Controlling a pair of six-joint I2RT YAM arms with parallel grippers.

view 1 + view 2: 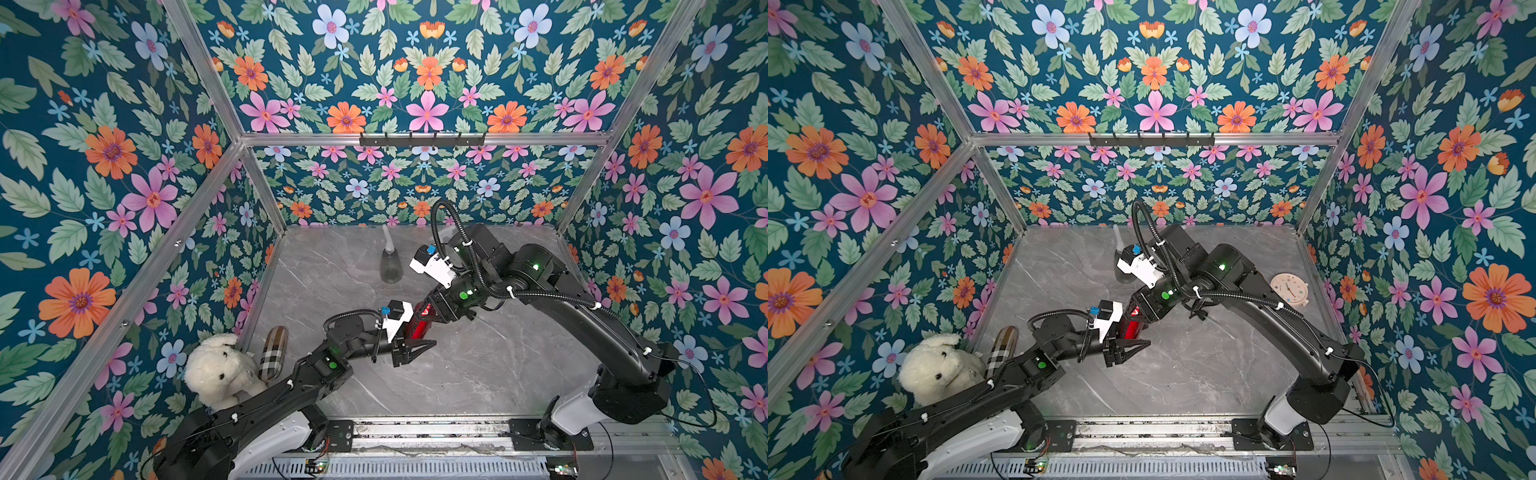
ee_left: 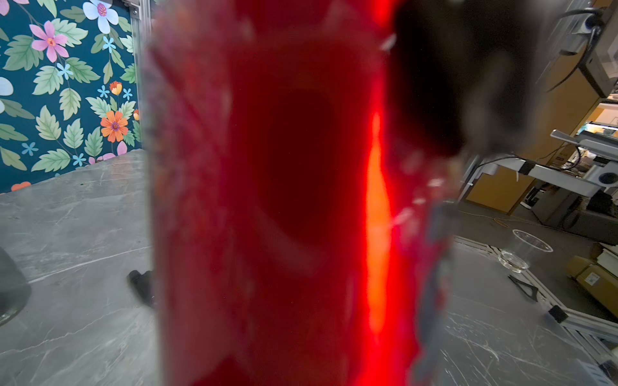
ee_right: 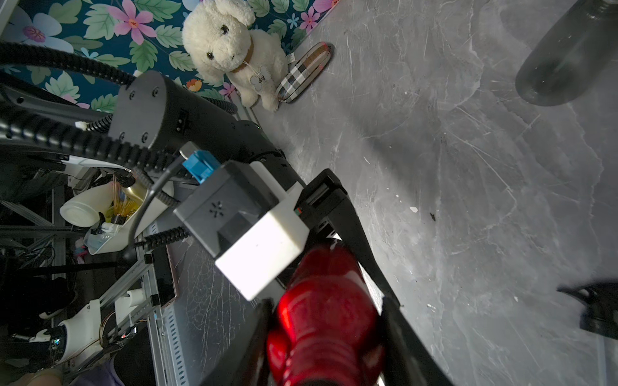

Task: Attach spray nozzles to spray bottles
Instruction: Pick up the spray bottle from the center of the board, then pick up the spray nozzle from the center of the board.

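Observation:
The red spray bottle stands upright at mid-table, held by both arms. My right gripper comes from above and is shut on its shoulder, a finger on either side. My left gripper reaches in from the left and is shut on the body. The bottle fills the left wrist view and hides that gripper's fingers. A smoky-grey spray bottle stands behind, with a whitish-clear spray nozzle on its neck. A black spray nozzle lies on the table nearby.
A white plush dog and a plaid oblong case sit in the front left corner. A pale round clock face lies by the right wall. A clear cup stands near the table's edge. Floral walls enclose three sides.

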